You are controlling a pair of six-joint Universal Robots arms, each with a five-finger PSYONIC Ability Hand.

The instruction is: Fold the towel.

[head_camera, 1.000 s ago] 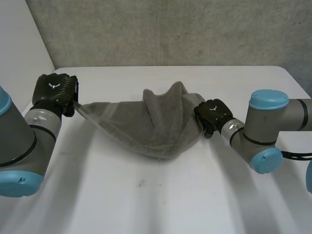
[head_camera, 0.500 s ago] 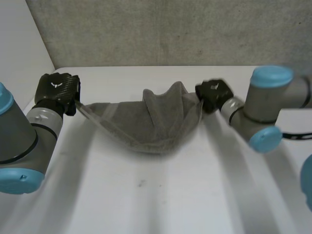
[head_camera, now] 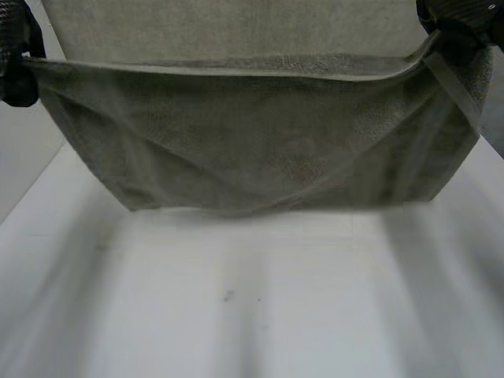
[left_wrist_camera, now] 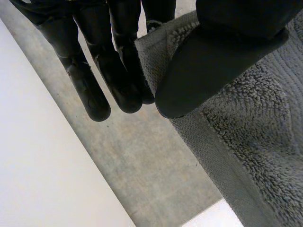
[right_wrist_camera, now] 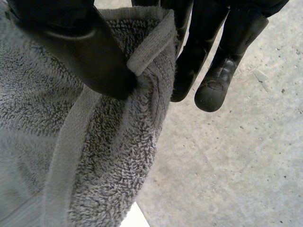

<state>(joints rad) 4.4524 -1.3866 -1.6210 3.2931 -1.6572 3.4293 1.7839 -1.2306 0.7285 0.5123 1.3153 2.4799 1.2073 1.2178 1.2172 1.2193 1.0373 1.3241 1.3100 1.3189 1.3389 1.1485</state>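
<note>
The grey towel hangs spread wide in the air above the white table, close in front of the head camera, its lower edge sagging just over the tabletop. My left hand holds the towel's top left corner. In the left wrist view the thumb presses that corner of the towel against the fingers. My right hand holds the top right corner. Its thumb pinches the hemmed corner of the towel against the fingers.
A grey concrete wall stands behind the table. A white side wall rises at the left. The tabletop in front of the towel is bare white with a small dark speck.
Both hands have risen high and moved apart, lifting the towel off the table and stretching it out flat. The right hand closed on its corner during this second.
</note>
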